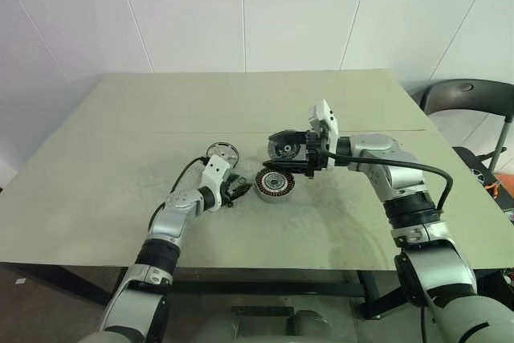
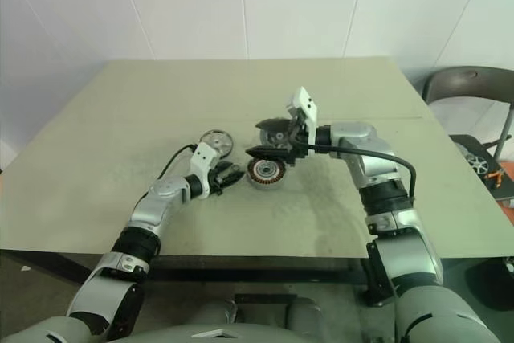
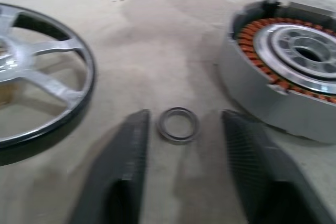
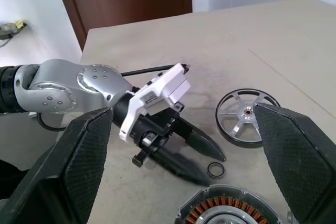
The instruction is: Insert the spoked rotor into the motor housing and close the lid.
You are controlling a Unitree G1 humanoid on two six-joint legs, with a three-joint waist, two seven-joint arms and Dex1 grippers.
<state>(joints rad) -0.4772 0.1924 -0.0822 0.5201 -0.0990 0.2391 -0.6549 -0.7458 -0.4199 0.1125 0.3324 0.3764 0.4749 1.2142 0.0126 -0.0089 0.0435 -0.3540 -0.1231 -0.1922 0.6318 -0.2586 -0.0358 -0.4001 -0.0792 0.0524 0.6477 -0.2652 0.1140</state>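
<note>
Small ring between the left gripper's parted fingers, rotor and housing to either side

The left gripper [image 3: 181, 174] rests low on the table [image 1: 104, 190], its jaws apart and holding nothing — a small dark ring [image 3: 178, 124] lies flat on the table in the gap just ahead of the fingertips, touching neither. The spoked rotor [image 3: 37, 77] lies flat on the outer side of the gripper; the motor housing [image 3: 286, 72] sits upright on the other, copper windings showing. The right gripper [image 1: 289, 156] hangs above the housing, jaws spread wide around nothing — the grey lid [image 1: 283, 145] lies on the table below them.
</note>
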